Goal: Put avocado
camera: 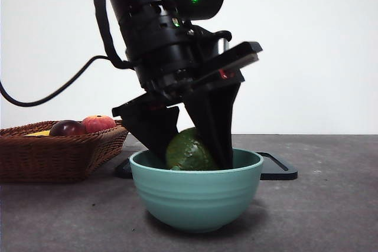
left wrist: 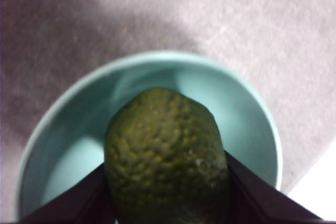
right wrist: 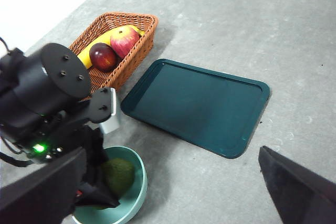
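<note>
Front view: left gripper [camera: 192, 157] comes down from above, both jaws reach inside the rim of the bowl [camera: 196, 196] and pinch the avocado [camera: 189, 150] between them. Fruit sits low in the bowl, top half showing above the rim; can't tell if it touches the bottom. Basket [camera: 59, 153] well off to one side of the gripper with a dark red fruit [camera: 67, 127] and a red-orange fruit [camera: 98, 123]. Tray [camera: 277, 168] lies flat behind the bowl.

Left wrist view: avocado [left wrist: 167, 153] clamped between the two jaws, bowl [left wrist: 241, 108] straight below and around it. Long axis runs away from the wrist, out along the jaws; narrower end points forward, past the fingertips. Jaws grip across the short width.

Right wrist view: right gripper [right wrist: 173, 192] waits above the table, jaws spread wide, holding nothing. From here the left gripper [right wrist: 102, 182] and avocado [right wrist: 118, 176] are in the bowl [right wrist: 137, 192], the tray [right wrist: 197, 103] beyond it, the basket [right wrist: 113, 74] further back with a banana [right wrist: 100, 42].

Risk, my read: jaws sit close to the bowl wall, so spreading them or pulling out at an angle could catch the rim and drag or tip the bowl. If the fruit is off the bottom, release drops it and it may roll against a jaw.
</note>
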You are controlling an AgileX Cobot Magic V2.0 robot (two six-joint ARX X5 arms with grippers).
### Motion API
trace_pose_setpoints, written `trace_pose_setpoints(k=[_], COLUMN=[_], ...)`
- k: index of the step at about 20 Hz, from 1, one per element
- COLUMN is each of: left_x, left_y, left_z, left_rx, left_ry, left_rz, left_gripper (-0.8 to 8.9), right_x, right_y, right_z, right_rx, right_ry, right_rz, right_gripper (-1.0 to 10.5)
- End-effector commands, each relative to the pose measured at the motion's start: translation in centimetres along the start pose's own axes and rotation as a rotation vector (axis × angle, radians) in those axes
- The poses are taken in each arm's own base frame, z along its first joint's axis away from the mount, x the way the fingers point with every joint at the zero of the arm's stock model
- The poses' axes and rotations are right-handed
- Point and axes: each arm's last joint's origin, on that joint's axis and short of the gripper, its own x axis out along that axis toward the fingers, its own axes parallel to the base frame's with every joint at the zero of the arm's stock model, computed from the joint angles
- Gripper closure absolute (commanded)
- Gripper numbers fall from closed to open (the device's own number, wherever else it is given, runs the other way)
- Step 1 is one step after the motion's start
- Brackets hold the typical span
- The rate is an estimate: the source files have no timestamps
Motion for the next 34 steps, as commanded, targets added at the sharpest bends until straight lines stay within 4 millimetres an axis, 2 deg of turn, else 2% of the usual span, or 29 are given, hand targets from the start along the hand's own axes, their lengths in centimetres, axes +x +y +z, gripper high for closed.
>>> trace_pose_setpoints(k=[1, 7, 12, 13, 15, 16, 20, 22, 24, 27, 31, 34], left_x=[0.7, 2.3, 2.4, 2.4, 2.4, 2.4, 1.4, 0.1, -1.8, -4.8, -10.4, -15.6], left_y=[-0.6, -0.6, -0.7, -0.7, -0.7, -0.7, -1.1, -1.6, -2.0, -2.5, -3.1, -3.1], left_z=[0.4, 0.2, 0.2, 0.2, 0.3, 0.3, 0.6, 0.8, 0.6, 0.0, -2.0, -4.7], left_rx=[0.021, 0.020, 0.022, 0.022, 0.024, 0.024, 0.031, 0.043, 0.059, 0.072, 0.121, 0.169], left_ry=[0.000, 0.047, 0.047, 0.047, 0.042, 0.040, 0.016, -0.020, -0.065, -0.120, -0.229, -0.361], left_rz=[-0.002, 0.006, 0.006, 0.005, 0.004, 0.004, -0.004, -0.017, -0.028, -0.041, -0.004, 0.098], left_gripper=[6.61, 6.61, 6.52, 5.94, 3.92, 3.54, 3.44, 3.39, 2.72, 2.74, 2.79, 2.79], right_x=[-0.2, -0.2, -0.2, -0.2, -0.2, -0.2, -0.2, -0.2, -0.2, -0.2, -0.2, -0.1], right_y=[0.2, 0.2, 0.2, 0.2, 0.2, 0.2, 0.2, 0.2, 0.2, 0.2, 0.2, 0.2], right_z=[0.4, 0.4, 0.4, 0.4, 0.4, 0.4, 0.4, 0.4, 0.4, 0.4, 0.4, 0.4], right_rx=[0.002, 0.001, 0.001, 0.001, 0.002, 0.002, 0.002, 0.002, 0.002, 0.001, 0.002, 0.003], right_ry=[-0.015, -0.016, -0.016, -0.016, -0.016, -0.015, -0.016, -0.016, -0.016, -0.015, -0.014, -0.013], right_rz=[0.007, 0.005, 0.005, 0.005, 0.005, 0.005, 0.005, 0.005, 0.005, 0.005, 0.005, 0.006], right_gripper=[4.2, 4.2, 4.2, 4.2, 4.2, 4.2, 4.2, 4.2, 4.2, 4.2, 4.2, 4.2])
